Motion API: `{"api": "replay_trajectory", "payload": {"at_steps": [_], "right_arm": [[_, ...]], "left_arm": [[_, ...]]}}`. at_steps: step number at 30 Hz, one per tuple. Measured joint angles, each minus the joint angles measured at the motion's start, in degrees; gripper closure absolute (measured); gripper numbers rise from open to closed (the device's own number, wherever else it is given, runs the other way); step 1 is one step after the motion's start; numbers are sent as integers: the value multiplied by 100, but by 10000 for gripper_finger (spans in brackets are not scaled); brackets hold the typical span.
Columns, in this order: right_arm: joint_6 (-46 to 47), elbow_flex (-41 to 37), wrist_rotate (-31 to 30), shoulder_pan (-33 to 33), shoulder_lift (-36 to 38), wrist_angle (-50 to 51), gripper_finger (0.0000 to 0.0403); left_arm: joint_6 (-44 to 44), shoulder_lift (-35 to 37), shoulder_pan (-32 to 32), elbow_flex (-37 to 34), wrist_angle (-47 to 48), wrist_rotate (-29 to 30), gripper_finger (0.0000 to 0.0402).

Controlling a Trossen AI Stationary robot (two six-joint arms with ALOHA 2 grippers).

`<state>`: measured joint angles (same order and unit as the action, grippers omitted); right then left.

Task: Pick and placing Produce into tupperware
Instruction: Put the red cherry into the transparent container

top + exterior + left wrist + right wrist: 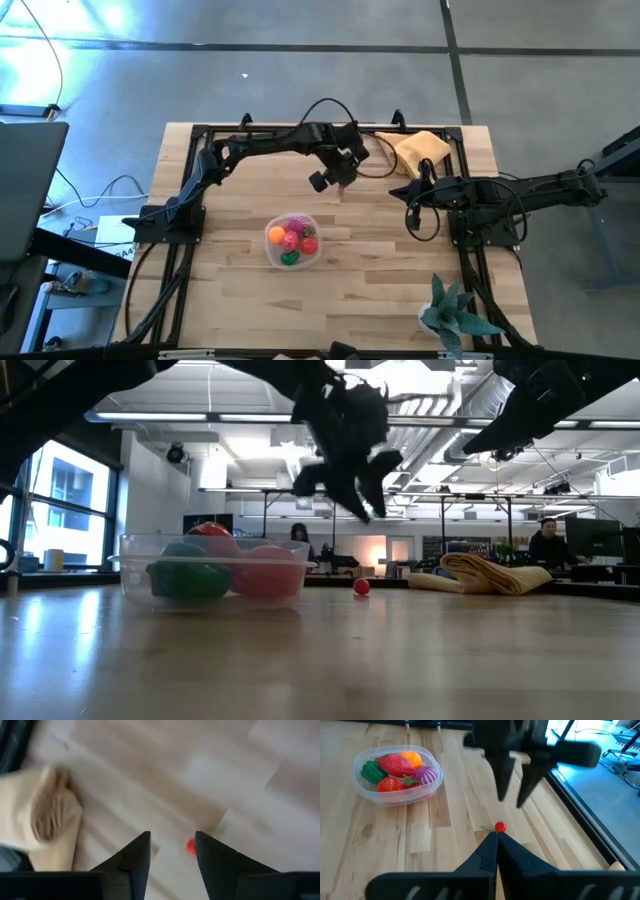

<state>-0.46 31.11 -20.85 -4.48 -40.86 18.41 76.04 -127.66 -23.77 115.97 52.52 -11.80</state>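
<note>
Tabletop (230, 300): red produce (500, 826) half-hidden under left gripper (515, 802), jaws open; right gripper (496, 845) closed.

Likely an open-plan lab or office: exposed ceiling ducts (470, 400), monitors (595, 538), a seated person (547, 542).

One tupperware (395, 772), five produce pieces inside; one loose red piece (500, 826); one cloth (420, 150).

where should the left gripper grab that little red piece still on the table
Grip the small red piece across its round middle, coming straight down from above. It looks like a tiny ball with a thin green stem, lying alone on bare wood, so no side is blocked. The left gripper already hangs open above it, fingers pointing down; the tupperware sits well clear.
</note>
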Motion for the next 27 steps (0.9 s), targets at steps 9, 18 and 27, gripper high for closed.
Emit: {"api": "replay_trajectory", "payload": {"at_steps": [9, 18, 27], "right_arm": [[0, 0, 1, -1, 0, 0, 403], [-1, 0, -2, 1, 2, 0, 403], [2, 0, -2, -1, 0, 39, 403]], "left_arm": [[-757, 68, -455, 856, 1315, -1674, 292], [-1374, 355, -1058, 854, 1609, -1861, 319], [-1640, 1067, -1268, 849, 1664, -1492, 323]]}}
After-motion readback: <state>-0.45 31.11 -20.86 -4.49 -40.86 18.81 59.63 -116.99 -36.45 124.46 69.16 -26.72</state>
